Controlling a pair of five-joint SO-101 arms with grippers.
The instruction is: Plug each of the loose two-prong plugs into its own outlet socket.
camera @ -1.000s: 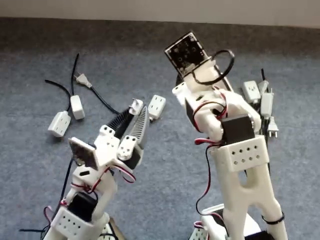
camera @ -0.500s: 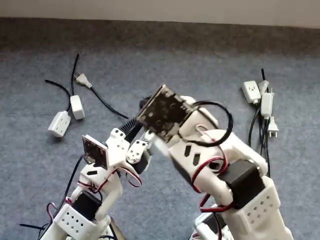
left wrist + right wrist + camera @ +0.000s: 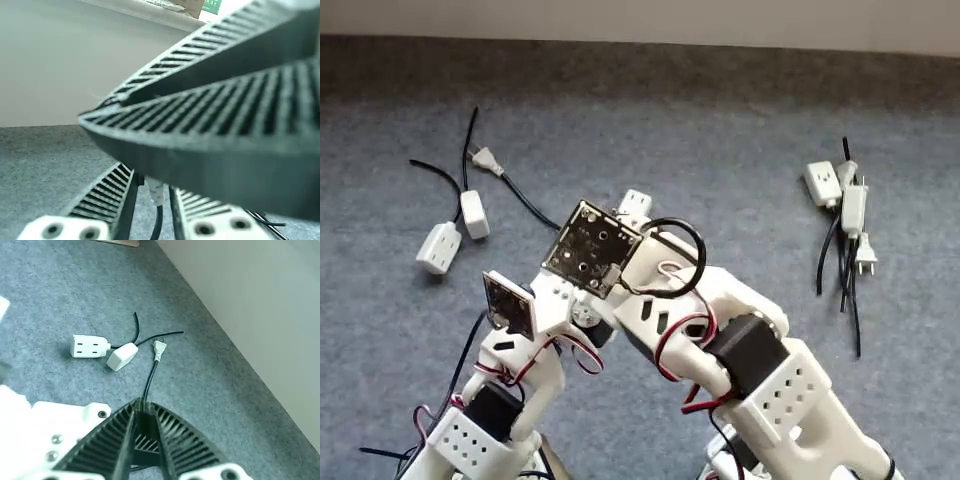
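My left gripper (image 3: 152, 202) is shut on a white two-prong plug (image 3: 154, 189) with a black cord hanging from it. My right gripper (image 3: 142, 407) hangs just above it with its black ribbed fingers (image 3: 210, 135) shut and nothing visibly held. In the high view the right arm (image 3: 720, 330) crosses over the left arm (image 3: 510, 340), and its camera board (image 3: 588, 248) covers both grippers. A white outlet socket (image 3: 635, 203) lies just beyond them. Another loose plug (image 3: 159, 346) lies farther off, its cord running back under my right fingertips.
At the far left lie a white socket (image 3: 440, 247), a white adapter (image 3: 474, 213) and the loose plug (image 3: 485, 158) on its black cord. A cluster of sockets, plugs and cords (image 3: 845, 205) lies at the right. Grey carpet (image 3: 720, 150) covers the floor up to a wall.
The right arm has swung down and to the left from its raised pose, coming over the left gripper. The left arm has pulled back slightly with its plug.
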